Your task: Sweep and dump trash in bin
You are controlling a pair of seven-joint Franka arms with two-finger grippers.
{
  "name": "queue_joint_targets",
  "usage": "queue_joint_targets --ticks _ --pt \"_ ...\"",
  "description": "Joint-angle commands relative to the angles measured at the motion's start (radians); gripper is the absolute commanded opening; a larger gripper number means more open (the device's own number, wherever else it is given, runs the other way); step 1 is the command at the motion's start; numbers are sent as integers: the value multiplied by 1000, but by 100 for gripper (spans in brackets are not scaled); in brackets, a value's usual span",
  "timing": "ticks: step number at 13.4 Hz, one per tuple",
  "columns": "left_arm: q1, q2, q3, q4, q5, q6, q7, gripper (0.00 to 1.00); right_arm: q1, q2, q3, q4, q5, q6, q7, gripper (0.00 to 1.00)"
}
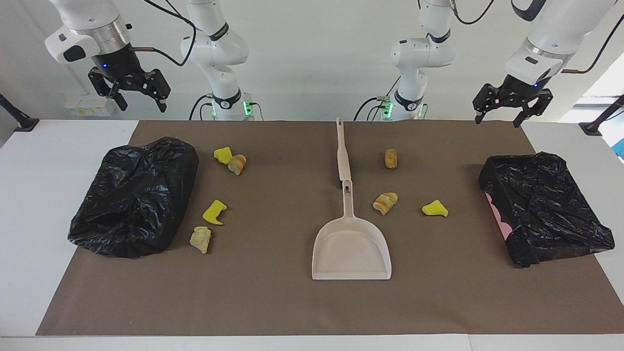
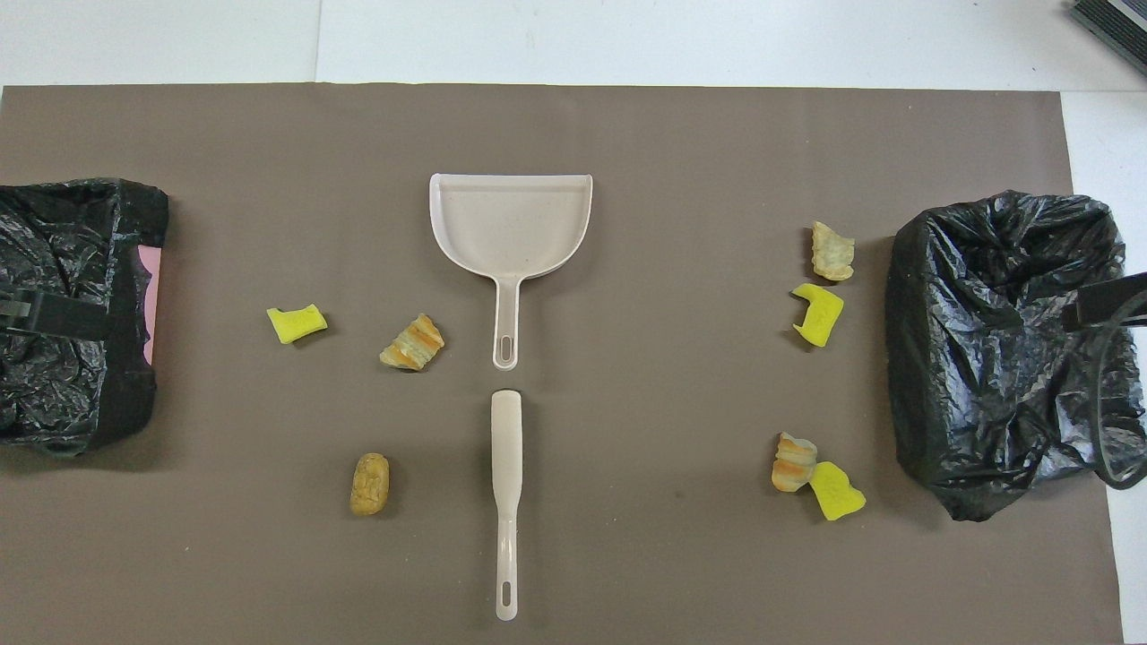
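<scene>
The right gripper [image 1: 138, 99] is hanging with its fingers spread and empty, up over the table edge by the bin at its own end, and the left gripper [image 1: 512, 113] is doing the same at the other end, released and carrying nothing. Nothing is being swept yet, so the sensible play is looking like this: one arm taking the brush [image 1: 343, 156], the other the dustpan [image 1: 352, 248] by its handle, keeping the pan's lip flat on the brown mat [image 1: 273, 302]. Counting across the facing view: one black-bagged bin [image 1: 134, 197], four trash chunks [image 1: 214, 212] beside it, one brush nearer the robots than the one dustpan, three more chunks [image 1: 385, 203], and a second bin [image 1: 543, 207]. Seven chunks in all are lying loose on the mat.
</scene>
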Motion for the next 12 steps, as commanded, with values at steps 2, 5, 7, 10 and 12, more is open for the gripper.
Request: queue_joint_targets --ticks 2,5,7,10,12 --pt "9 -19 -5 -19 7 9 -5 100 -5 -22 12 -23 -5 -16 -24 100" --pt "9 -19 -5 -19 7 9 -5 100 3 5 17 -17 -7 -16 -27 100" --pt "9 -19 -5 -19 7 9 -5 100 10 38 20 -12 -7 -3 -26 100" --pt "9 -27 -5 -17 7 -4 -11 100 58 99 24 -6 -4 49 -26 100" --pt "9 -33 -5 -19 5 -5 -8 100 117 162 26 5 -8 85 -14 100"
